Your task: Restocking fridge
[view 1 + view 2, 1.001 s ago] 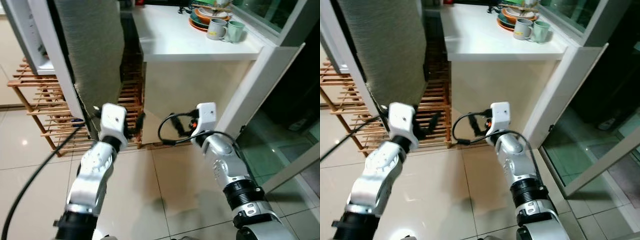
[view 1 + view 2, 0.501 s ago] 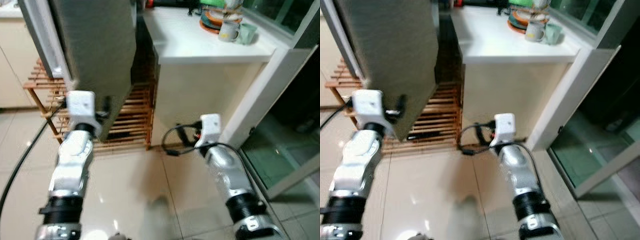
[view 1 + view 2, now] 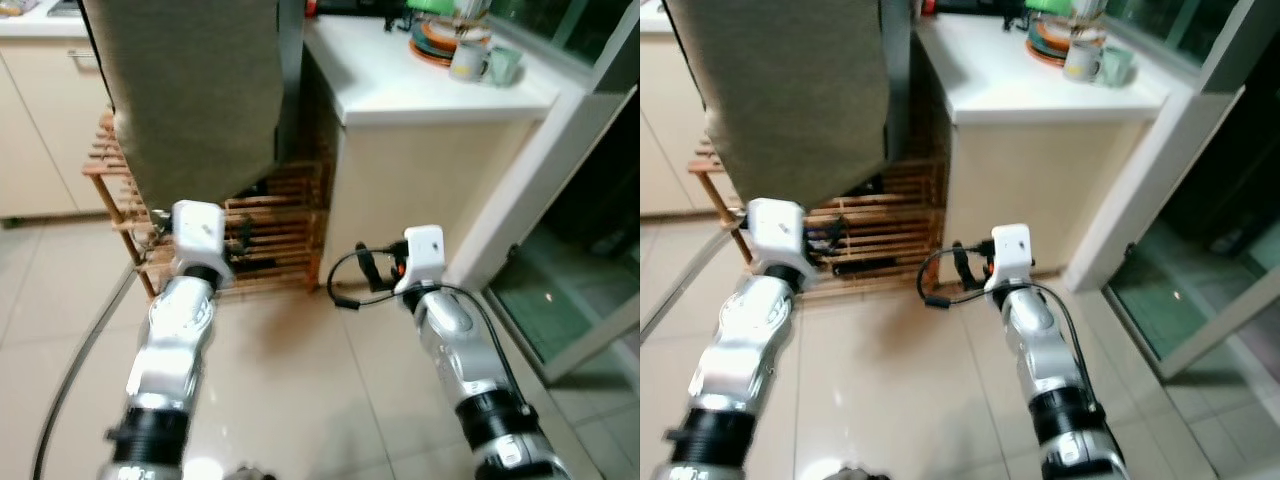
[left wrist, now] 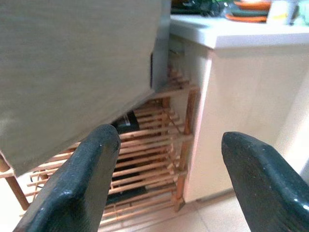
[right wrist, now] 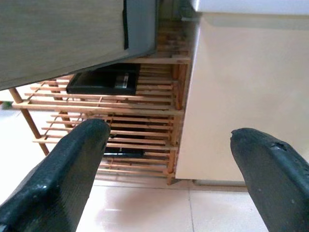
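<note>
Camera has swung since half a second ago; the tall grey-green fridge panel now fills 11 to 12 o'clock, in front of the slatted wooden rack. Left gripper is just below the panel's lower edge, fingers spread wide, holding nothing. Right gripper likewise wide apart and empty, at 3 o'clock of the left. White countertop with stacked dishes and mugs at 1 o'clock.

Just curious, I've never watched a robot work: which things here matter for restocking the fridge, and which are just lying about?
For the job: grey fridge door.
Just lying about: wooden rack, white counter, mugs, stacked plates.
</note>
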Motion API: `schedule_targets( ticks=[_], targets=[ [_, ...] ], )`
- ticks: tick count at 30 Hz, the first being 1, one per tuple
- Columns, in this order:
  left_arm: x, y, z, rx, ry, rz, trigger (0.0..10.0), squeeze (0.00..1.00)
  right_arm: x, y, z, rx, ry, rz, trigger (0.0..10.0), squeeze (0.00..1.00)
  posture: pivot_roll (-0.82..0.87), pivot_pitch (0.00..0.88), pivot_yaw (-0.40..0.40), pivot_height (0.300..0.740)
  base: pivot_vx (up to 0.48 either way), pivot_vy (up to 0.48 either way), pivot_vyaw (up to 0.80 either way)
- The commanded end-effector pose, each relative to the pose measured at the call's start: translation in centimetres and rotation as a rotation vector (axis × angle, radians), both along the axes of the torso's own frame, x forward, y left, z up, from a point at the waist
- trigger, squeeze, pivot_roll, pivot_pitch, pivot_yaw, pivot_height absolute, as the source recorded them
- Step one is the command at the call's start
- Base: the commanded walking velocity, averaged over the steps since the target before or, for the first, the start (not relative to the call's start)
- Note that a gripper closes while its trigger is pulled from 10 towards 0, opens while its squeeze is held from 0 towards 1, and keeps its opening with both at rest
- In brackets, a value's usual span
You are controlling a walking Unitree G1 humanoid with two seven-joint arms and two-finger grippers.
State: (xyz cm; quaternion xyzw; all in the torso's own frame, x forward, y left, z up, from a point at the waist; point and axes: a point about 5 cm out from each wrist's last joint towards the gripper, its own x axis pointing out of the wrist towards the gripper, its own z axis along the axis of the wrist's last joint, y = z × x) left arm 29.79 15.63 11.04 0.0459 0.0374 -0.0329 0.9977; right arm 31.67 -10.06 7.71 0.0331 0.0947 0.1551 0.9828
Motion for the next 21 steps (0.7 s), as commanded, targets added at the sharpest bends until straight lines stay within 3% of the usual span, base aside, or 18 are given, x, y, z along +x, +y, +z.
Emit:
schedule_targets(
  ticks=[1, 14, 21],
  targets=[
    [0.16, -0.15, 0.68, -0.008, -0.016, 0.015, 10.0, 0.00, 0.08, -0.91, 0.38, -0.020, -0.029, -0.018, 10.0, 0.22, -0.05, 0.000, -0.048, 0.740, 0.458, 0.000, 0.00],
    [0.07, 0.22, 0.14, -0.041, 0.030, 0.077, 10.0, 0.00, 0.14, -0.47, 0.55, 0.010, -0.038, -0.005, 10.0, 0.23, -0.04, 0.000, -0.043, 0.740, 0.457, 0.000, 0.00],
    [0.29, 0.31, 0.31, -0.037, 0.025, 0.077, 10.0, 0.00, 0.25, -0.05, 0.97, 0.031, -0.067, -0.006, 10.0, 0.27, -0.04, 0.000, -0.043, 0.740, 0.456, 0.000, 0.49]
  ],
)
